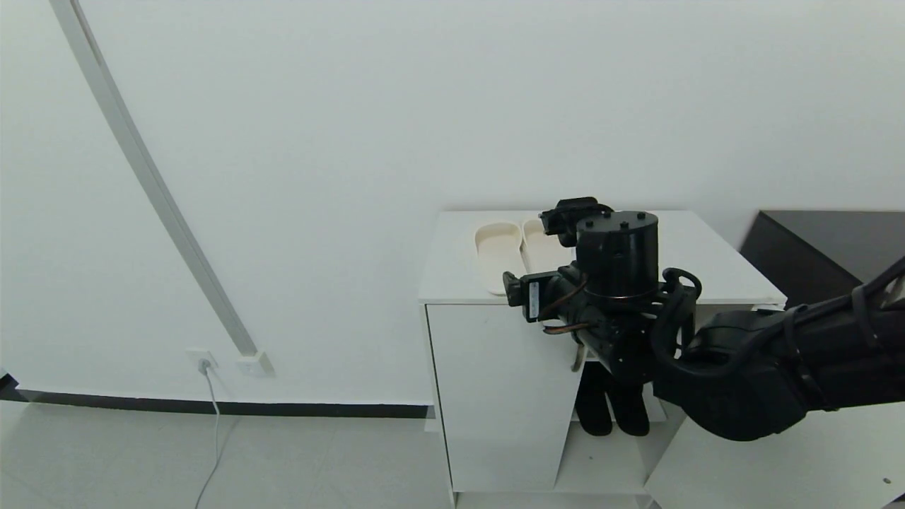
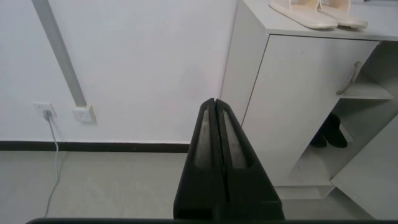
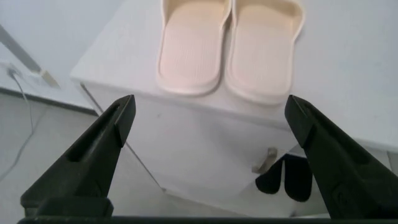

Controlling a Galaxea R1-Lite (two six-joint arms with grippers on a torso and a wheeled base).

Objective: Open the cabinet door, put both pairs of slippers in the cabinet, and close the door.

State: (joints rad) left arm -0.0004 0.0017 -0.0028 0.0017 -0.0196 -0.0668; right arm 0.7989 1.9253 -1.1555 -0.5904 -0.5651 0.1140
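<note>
A pair of cream slippers lies on top of the white cabinet. My right gripper hovers just above them; in the right wrist view it is open, with the cream slippers beyond the fingertips. A pair of black slippers stands inside the cabinet on a lower shelf, also seen as black slippers under the top edge. The cabinet's right door is swung open; the left door is closed. My left gripper is shut and empty, low and off to the cabinet's left.
The cabinet stands against a white wall. A wall socket with a cable and a slanted grey conduit are to the left. A dark piece of furniture is at the right. Open floor lies to the left of the cabinet.
</note>
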